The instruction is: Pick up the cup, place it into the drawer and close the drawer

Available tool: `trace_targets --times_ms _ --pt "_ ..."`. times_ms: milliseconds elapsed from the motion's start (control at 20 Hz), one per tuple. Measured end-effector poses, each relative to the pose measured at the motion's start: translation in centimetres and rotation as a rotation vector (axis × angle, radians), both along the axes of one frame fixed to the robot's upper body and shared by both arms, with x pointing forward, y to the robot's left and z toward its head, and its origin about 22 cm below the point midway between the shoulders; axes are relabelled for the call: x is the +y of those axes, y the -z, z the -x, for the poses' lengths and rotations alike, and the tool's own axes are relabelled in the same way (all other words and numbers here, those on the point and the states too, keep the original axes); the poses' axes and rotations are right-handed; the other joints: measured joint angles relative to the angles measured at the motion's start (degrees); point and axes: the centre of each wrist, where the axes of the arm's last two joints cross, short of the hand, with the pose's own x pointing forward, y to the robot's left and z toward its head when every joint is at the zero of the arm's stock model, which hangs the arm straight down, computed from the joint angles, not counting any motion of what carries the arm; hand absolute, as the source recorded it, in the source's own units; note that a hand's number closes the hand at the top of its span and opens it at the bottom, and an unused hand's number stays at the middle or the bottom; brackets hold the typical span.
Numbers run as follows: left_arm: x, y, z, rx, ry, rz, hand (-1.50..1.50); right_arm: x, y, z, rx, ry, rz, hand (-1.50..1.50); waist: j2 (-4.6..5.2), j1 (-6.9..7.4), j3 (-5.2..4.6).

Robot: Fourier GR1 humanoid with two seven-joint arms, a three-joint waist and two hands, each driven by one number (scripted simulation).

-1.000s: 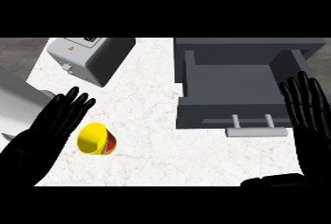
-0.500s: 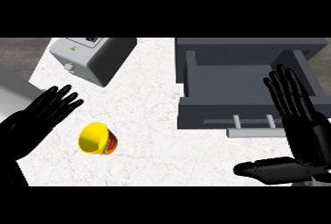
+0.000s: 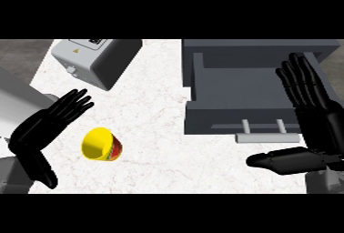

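The yellow cup point(image 3: 101, 145) is standing ungrasped at lower left — open-fingered left hand point(image 3: 50, 123) beside it; a grasp is being called for, right hand point(image 3: 316, 109) open too.

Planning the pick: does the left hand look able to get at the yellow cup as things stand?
Probably yes. The left hand is open just left of the yellow cup, which stands upright on the counter, and nothing stands between them.

Kitchen: marble counter point(image 3: 154, 113), drawer point(image 3: 242, 91)
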Motion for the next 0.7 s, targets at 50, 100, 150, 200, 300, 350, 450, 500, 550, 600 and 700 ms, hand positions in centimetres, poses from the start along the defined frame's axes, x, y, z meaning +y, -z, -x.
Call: trace_targets --times_ms 50,100,150,200,300,350,450,500,550,600,700 --pt "0.0 0.7 -0.1 0.01 -0.011 -0.01 -1.5 -0.1 0.1 -0.1 -0.001 -0.001 -0.002 -1.5 -0.01 -0.01 -0.02" --pt "0.2 1.1 -0.5 0.017 -0.022 -0.026 -1.5 -0.1 -0.1 -0.5 -0.001 0.004 0.001 -1.5 0.0 -0.02 -0.02" --pt "0.4 1.9 -0.5 0.026 -0.037 -0.043 -1.5 -0.6 -0.1 -0.5 0.0 0.007 0.0 -1.5 0.02 -0.09 -0.03" --pt "0.5 2.6 -0.5 0.034 -0.052 -0.06 -1.5 -0.5 -0.2 0.0 -0.003 0.006 0.001 -1.5 0.03 -0.23 -0.03" --pt "0.7 3.8 -0.8 0.048 -0.079 -0.092 -1.5 -0.5 -0.4 -0.4 -0.007 0.009 0.002 -1.5 0.04 -0.19 -0.03" --pt "0.7 4.4 -0.8 0.058 -0.087 -0.111 -1.5 -0.7 -0.7 -0.9 -0.008 0.012 -0.003 -1.5 0.05 -0.18 -0.04" --pt "1.0 5.6 -0.9 0.074 -0.112 -0.14 -1.5 -0.5 -0.8 -1.2 -0.012 0.011 0.0 -1.5 0.11 -0.31 -0.05" --pt "1.1 6.0 -1.1 0.079 -0.125 -0.148 -1.5 -0.4 -1.1 -1.3 -0.01 0.012 0.001 -1.5 0.12 -0.35 -0.06" --pt "1.4 6.4 -1.3 0.081 -0.135 -0.162 -1.5 -0.4 -1.0 -1.4 -0.008 0.008 0.002 -1.5 0.15 -0.44 -0.08" --pt "1.3 7.0 -1.1 0.085 -0.143 -0.172 -1.5 -0.5 -1.1 -1.5 -0.009 0.007 0.002 -1.5 0.17 -0.46 -0.08" --pt "2.0 7.4 -1.2 0.094 -0.16 -0.195 -1.5 -0.2 -1.3 -2.0 -0.009 0.005 0.006 -1.5 0.2 -0.47 -0.09"
